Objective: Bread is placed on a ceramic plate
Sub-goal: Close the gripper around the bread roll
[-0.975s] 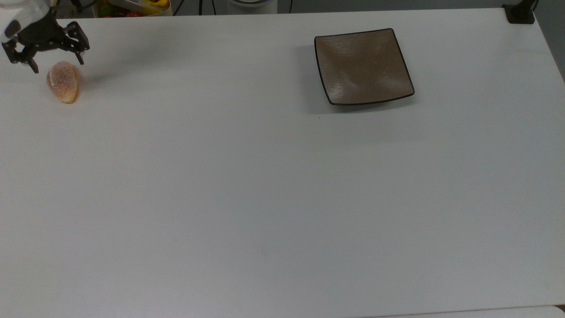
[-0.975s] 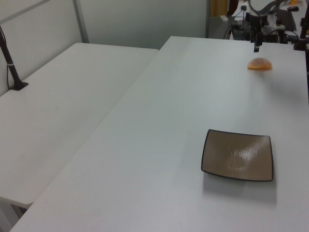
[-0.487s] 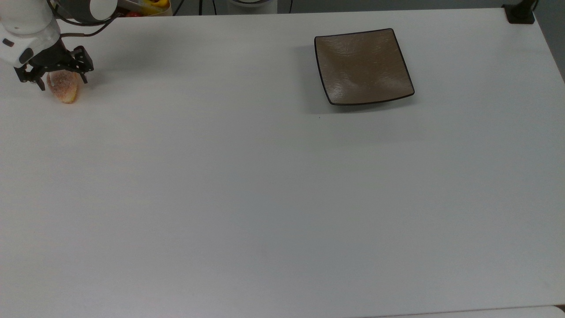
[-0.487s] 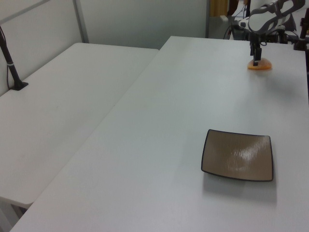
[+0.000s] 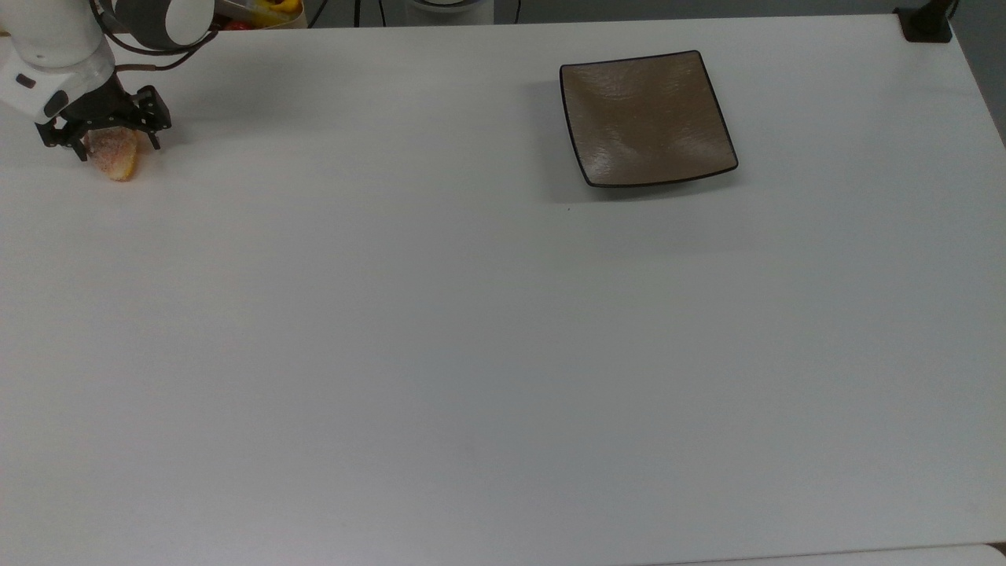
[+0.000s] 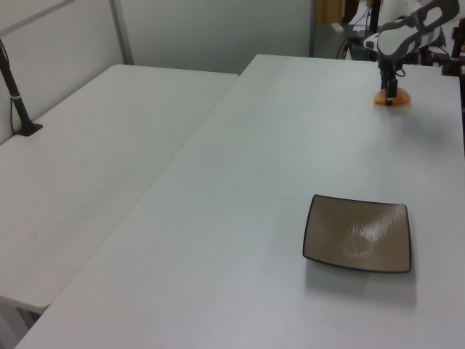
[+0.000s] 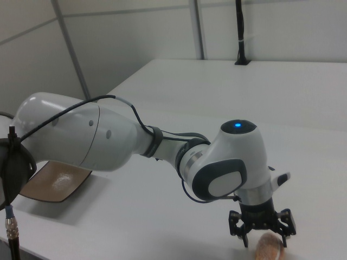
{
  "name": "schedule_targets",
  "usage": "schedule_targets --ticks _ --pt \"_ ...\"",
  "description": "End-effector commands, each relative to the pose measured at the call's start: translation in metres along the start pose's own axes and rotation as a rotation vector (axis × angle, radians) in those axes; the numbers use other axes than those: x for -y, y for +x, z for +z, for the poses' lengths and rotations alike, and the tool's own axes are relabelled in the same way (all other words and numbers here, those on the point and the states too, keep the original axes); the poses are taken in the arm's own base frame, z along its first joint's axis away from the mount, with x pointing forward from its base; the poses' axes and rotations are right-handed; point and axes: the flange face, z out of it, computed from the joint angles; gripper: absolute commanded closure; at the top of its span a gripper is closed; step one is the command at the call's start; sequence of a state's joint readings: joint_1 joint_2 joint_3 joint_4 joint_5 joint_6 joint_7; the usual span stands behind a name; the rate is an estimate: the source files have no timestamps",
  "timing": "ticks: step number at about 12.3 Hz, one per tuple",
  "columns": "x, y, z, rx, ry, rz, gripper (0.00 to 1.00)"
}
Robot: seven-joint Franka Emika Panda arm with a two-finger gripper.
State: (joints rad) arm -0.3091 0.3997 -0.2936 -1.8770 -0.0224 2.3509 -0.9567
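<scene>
Two black fingers of the gripper (image 5: 100,145) are seen spread wide, set down on either side of the bread (image 5: 114,157); no closure on the bun is shown. The bread lies on the white table (image 5: 471,330), directly beneath the claw, its lower end protruding past the fingertips in the top view. The ceramic plate (image 5: 646,118) is found well apart, toward the top view's right of the claw. Pale wall panels (image 7: 135,49) are noted behind in the right view.

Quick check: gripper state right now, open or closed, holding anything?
Gripper: open, fingers down on either side of the bread, which sits on the table; not gripped yet.
</scene>
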Motion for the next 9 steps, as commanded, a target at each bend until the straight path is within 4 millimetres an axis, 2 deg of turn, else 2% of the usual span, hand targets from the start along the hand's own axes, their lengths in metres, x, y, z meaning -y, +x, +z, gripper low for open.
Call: schedule_targets --ticks 1,2,5,7,9 --pt "-0.0032 -0.0134 0.0043 0.03 -0.048 -0.047 0.0" --pt "-0.0027 -0.0136 0.0052 0.03 -0.05 -0.049 0.0" --pt "-0.001 -0.0147 0.0077 0.034 -0.046 -0.05 0.18" --pt "-0.0008 -0.015 0.0074 0.034 -0.045 -0.048 0.33" --pt "0.0003 -0.0146 0.0081 0.034 -0.042 -0.046 0.53"
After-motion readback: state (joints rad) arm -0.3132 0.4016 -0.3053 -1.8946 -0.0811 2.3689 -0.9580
